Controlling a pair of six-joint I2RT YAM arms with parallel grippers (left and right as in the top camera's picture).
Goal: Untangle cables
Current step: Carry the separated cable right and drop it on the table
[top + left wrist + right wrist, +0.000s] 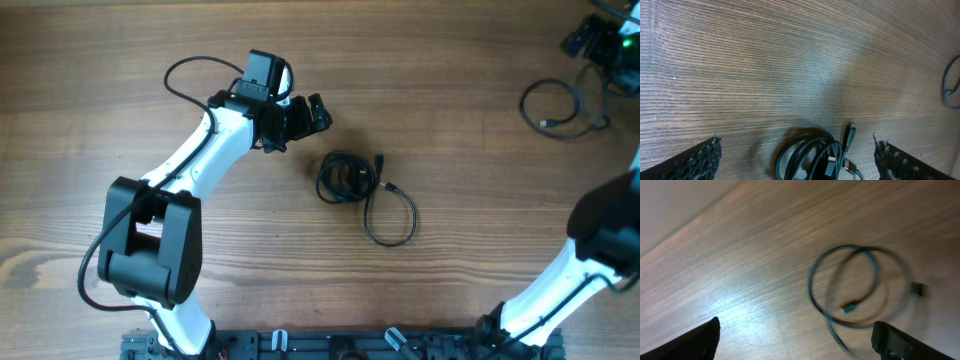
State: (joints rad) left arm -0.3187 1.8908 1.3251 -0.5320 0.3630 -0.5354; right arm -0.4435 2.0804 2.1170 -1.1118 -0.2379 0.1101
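Knotted cables (347, 177) at centre of table (450, 290), one loop trailing toward 5 o'clock; loose cable (553, 105) at 2 o'clock. At 10 o'clock of the bundle, left gripper (303, 118) released wide; right gripper (795, 340) released too, over the loose one. Risk: pinching several strands together, tightening the knot.

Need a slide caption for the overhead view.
White left arm, jaws open, beside a knotted bundle of thin black cables on the wooden table; a separate loose black cable loop lies apart.
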